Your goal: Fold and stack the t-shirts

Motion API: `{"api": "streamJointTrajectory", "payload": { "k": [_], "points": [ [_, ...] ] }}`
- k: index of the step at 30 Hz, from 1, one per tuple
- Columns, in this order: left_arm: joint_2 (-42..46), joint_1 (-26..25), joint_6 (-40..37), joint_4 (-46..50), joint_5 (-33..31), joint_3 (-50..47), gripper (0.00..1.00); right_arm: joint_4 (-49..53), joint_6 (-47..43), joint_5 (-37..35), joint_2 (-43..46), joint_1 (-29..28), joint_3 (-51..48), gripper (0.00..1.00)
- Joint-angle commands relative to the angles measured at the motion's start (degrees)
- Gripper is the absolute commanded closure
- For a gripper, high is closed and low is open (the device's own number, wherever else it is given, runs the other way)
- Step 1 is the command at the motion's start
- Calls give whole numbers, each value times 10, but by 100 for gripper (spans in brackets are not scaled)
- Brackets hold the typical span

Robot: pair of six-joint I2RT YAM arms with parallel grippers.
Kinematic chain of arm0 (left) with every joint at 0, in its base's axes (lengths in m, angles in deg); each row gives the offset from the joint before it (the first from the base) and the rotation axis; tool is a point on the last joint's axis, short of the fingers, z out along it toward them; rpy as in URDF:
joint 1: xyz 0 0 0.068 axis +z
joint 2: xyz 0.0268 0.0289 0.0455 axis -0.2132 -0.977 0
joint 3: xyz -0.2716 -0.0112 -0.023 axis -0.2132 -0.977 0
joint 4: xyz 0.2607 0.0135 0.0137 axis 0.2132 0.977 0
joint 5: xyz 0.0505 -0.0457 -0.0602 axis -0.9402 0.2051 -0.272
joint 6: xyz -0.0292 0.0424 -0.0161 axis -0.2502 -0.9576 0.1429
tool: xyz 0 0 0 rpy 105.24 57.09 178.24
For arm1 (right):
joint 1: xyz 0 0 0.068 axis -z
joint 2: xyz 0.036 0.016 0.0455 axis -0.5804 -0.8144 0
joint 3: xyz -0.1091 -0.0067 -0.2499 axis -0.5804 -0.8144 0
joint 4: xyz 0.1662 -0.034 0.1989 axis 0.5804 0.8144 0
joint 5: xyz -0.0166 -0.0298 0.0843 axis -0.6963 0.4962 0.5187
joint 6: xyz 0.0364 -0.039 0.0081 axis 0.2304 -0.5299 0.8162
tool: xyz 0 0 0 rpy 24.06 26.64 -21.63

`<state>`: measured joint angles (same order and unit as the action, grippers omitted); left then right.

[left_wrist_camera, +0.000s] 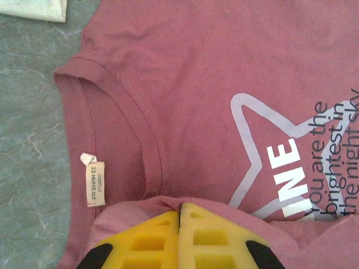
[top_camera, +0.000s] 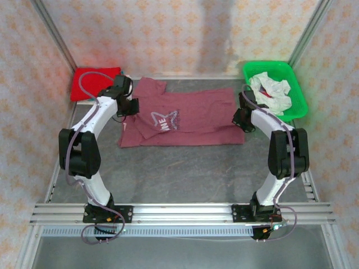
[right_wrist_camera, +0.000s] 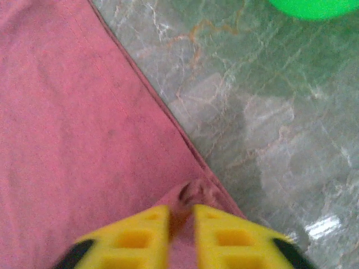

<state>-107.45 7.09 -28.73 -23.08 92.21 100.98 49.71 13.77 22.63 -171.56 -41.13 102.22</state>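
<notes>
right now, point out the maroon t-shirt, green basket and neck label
maroon t-shirt (top_camera: 202,115), top view, belly cloth
green basket (top_camera: 297,84), top view, right rim
neck label (left_wrist_camera: 95,184), left wrist view, its middle

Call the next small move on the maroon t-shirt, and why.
Probably open both grippers slightly, together. The left gripper has its yellow fingers shut on bunched cloth beside the collar; the right gripper pinches the hem edge. The maroon cloth t-shirt with the white star print lies flat on the grey table, so opening the grippers should let it go.
</notes>
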Motion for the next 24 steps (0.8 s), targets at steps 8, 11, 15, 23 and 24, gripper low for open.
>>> {"api": "streamJointTrajectory", "payload": {
  "k": [8, 11, 15, 23, 24],
  "points": [
    [-51, 3, -7, 17, -19, 116, 49, 33, 0, 19, 10, 5, 73, 63],
    [22, -3, 20, -31, -9, 38, 47, 1, -39, 45, 74, -10, 27, 61],
    [99, -18, 50, -60, 21, -80, 46, -29, -106, 51, 157, -49, -53, 59],
    [130, -63, 91, -107, 39, -226, 36, -251, -196, 111, 254, -114, -271, 51],
    [122, -63, 92, -109, 39, -227, 36, -277, -197, 107, 253, -120, -285, 51]
  ]
}}
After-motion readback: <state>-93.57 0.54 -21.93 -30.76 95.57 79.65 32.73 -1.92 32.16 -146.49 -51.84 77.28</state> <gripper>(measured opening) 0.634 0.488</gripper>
